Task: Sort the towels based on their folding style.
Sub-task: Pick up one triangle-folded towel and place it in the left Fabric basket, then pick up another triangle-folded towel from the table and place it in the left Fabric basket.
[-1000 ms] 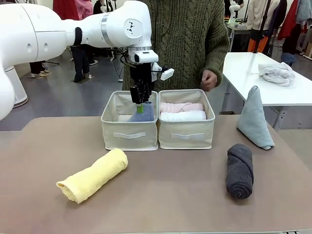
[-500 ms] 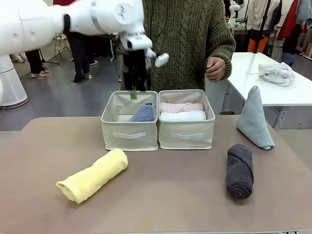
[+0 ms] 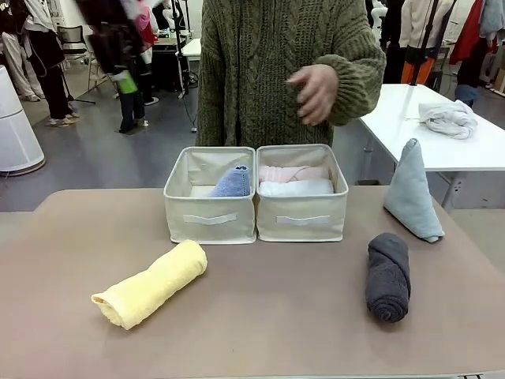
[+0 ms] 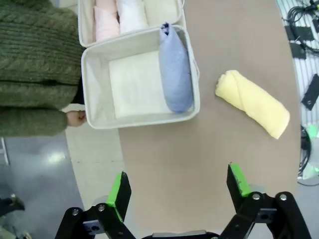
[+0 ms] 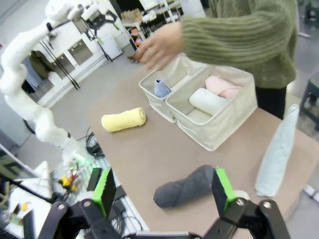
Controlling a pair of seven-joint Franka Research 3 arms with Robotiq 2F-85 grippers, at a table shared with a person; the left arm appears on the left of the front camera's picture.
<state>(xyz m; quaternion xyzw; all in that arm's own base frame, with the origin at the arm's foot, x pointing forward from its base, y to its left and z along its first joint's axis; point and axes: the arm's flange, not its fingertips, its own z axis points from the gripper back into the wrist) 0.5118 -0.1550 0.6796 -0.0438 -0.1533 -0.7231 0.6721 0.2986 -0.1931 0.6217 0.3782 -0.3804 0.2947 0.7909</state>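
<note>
The left gripper point(image 4: 178, 185) hangs high up to the left of the left cream fabric box point(image 3: 209, 217), its jaws wide apart and empty. The right gripper point(image 5: 163, 191) is spread too, holding nothing. Inside that box lies the lavender-blue terry cone towel point(image 3: 231, 183). The pink terry roll point(image 3: 293, 173) and white terry roll point(image 3: 296, 188) fill the twin cream box point(image 3: 302, 218) touching its right side. The yellow terry roll point(image 3: 150, 284) lies in front of it, towards the left. The dark grey terry roll point(image 3: 388, 276) and the upright pale teal terry cone point(image 3: 411, 193) are well to its right. A blurred dark shape far up-left of it is probably the left gripper.

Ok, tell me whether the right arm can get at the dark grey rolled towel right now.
Probably yes. The right gripper hangs open facing the dark grey towel, with nothing between; the teal cone stands apart from it, and the person's hand is up near the boxes.
</note>
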